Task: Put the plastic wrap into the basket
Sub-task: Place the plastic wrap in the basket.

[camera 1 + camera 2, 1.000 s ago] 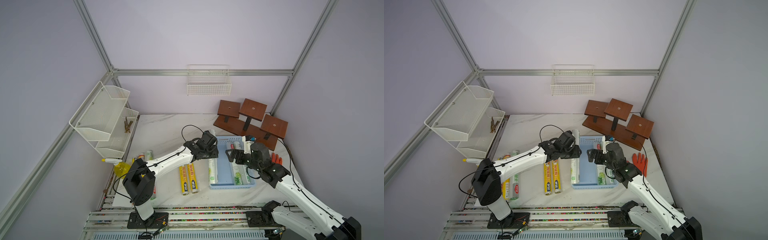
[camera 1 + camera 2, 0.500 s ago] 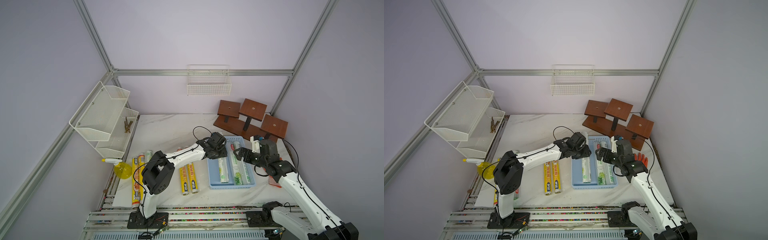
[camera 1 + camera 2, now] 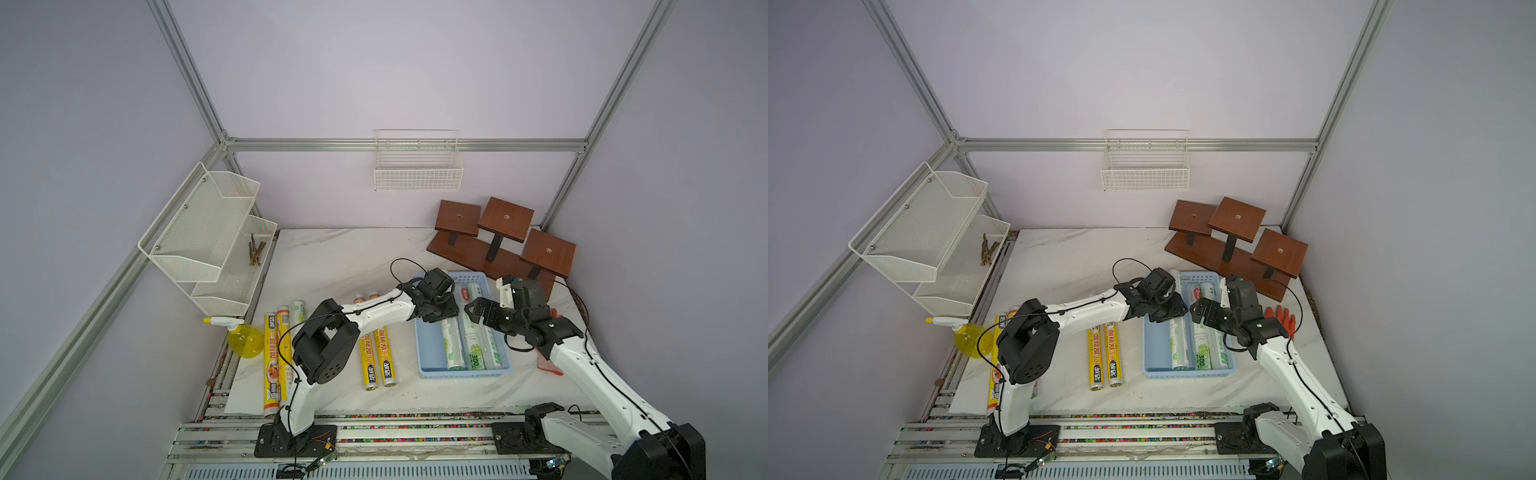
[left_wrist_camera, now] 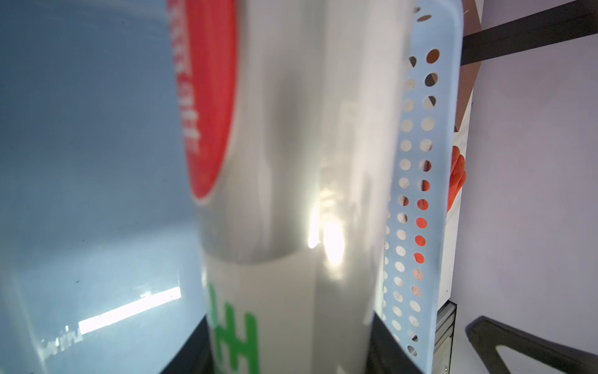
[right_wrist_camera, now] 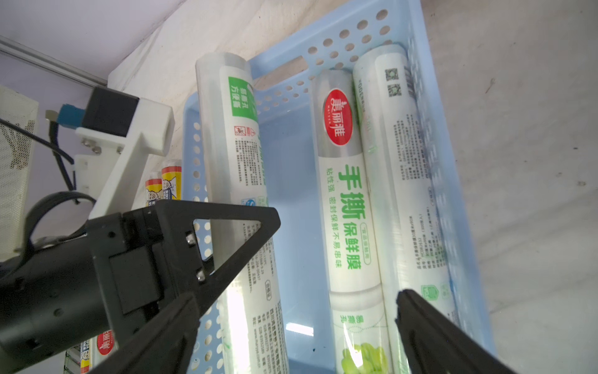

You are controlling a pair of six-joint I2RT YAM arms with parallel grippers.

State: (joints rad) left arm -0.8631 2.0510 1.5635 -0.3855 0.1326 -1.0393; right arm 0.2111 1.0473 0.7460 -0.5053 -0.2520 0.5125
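Three white rolls in basket — left claw pinches the leftmost roll, far end over the far rim; right claw spread above. Next, likely: seat it flat, release, fetch yellow rolls off surface.

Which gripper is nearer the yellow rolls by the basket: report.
Left. The left gripper holds a white roll over the basket side nearest the yellow rolls; the right gripper, over its far side.

Both top views look steeply down on the whole table; both wrist views sit close above the basket.
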